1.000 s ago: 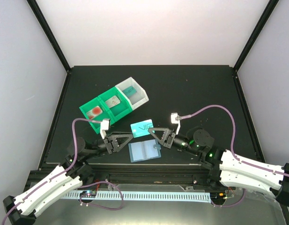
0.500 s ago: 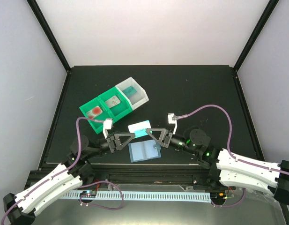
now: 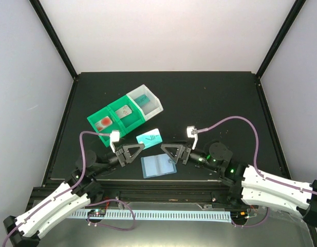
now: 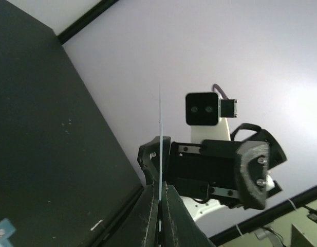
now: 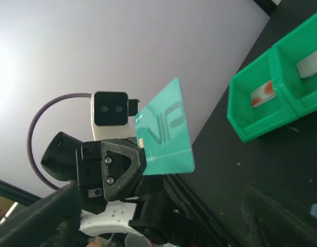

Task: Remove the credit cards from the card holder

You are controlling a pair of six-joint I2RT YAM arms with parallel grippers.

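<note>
A teal credit card (image 3: 149, 138) marked VIP is held above the table by its near corner. My left gripper (image 3: 141, 146) is shut on it. The left wrist view shows this credit card (image 4: 160, 128) edge-on, pinched between both fingers. From the right wrist view the credit card (image 5: 166, 136) faces the camera and the left gripper (image 5: 117, 167) grips its lower left corner. My right gripper (image 3: 166, 150) is open just right of the card, apart from it. The card holder (image 3: 158, 165) lies open on the table below both grippers, its pale blue sleeves up.
Two joined green trays (image 3: 99, 129) and a white tray (image 3: 154, 103) stand behind the left gripper, each with a small flat item inside. The table's near edge rail (image 3: 163, 185) runs just below the card holder. The cage's black posts stand at the back corners.
The teal card passed from the right gripper to the left one. The left gripper closed on it, the right gripper opened and drew back slightly, and the card tilted leftward.
</note>
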